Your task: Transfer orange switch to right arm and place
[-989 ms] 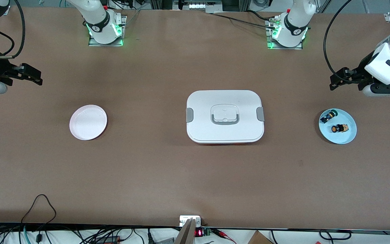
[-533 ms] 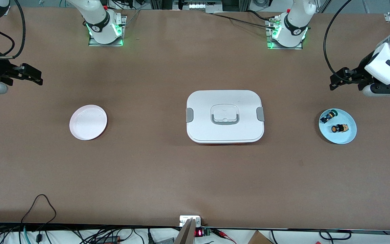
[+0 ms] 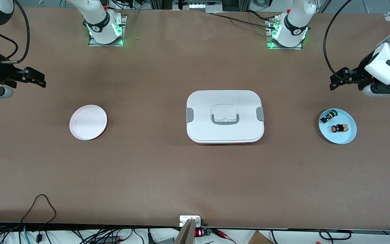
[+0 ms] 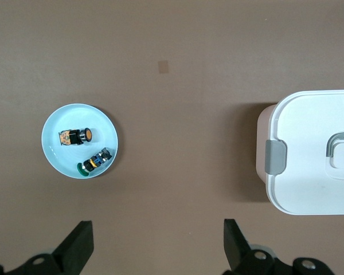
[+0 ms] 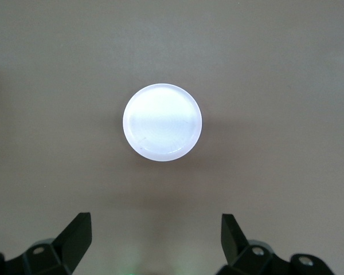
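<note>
The orange switch (image 3: pixel 339 128) (image 4: pixel 74 136) lies on its side in a small light-blue plate (image 3: pixel 343 138) (image 4: pixel 63 114) at the left arm's end of the table. A green-capped switch (image 3: pixel 328 117) (image 4: pixel 94 162) lies in the plate beside it. My left gripper (image 3: pixel 332 82) (image 4: pixel 159 240) hangs open and empty over bare table by that plate. My right gripper (image 3: pixel 42 81) (image 5: pixel 156 235) is open and empty too, over bare table at the right arm's end, close to a round white plate (image 3: pixel 88 122) (image 5: pixel 162 122).
A white lidded box (image 3: pixel 225 116) (image 4: pixel 315 149) with grey latches and a handle sits mid-table between the two plates. Both arm bases (image 3: pixel 105 28) (image 3: pixel 288 32) stand along the table edge farthest from the front camera. Cables lie along the nearest edge.
The right gripper has shifted slightly toward the table's middle. The left arm, both switches and the plates have not moved.
</note>
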